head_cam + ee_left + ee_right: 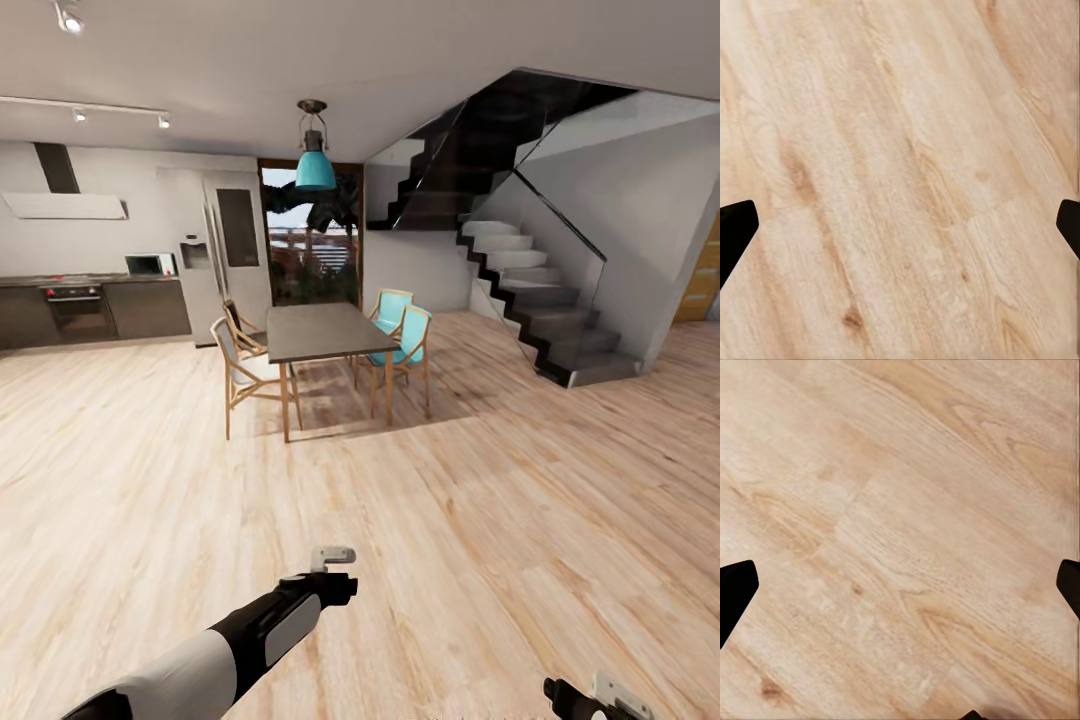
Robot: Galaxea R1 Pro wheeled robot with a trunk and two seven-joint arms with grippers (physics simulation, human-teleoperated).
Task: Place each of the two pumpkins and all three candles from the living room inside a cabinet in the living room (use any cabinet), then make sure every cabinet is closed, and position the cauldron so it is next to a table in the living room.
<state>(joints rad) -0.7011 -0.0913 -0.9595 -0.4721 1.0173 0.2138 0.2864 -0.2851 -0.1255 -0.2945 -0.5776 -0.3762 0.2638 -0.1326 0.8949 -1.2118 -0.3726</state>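
Observation:
The pumpkins, candles, cauldron and cabinet are out of view, as is the living room table. My left gripper [335, 585] hangs low over the light wood plank floor [500, 500], at the end of the black-and-white forearm. In the left wrist view its two black fingertips [735, 225] stand far apart at the picture's edges, open with bare floor between them. My right gripper [590, 700] sits at the lower right, and in the right wrist view [900, 592] it is also open over bare planks.
A dark-topped dining table [320, 332] with wooden and teal chairs [405, 345] stands ahead. Kitchen units with an oven [80, 310] line the left wall. A staircase with a glass rail [540, 310] rises at the right. A teal lamp [315, 165] hangs overhead.

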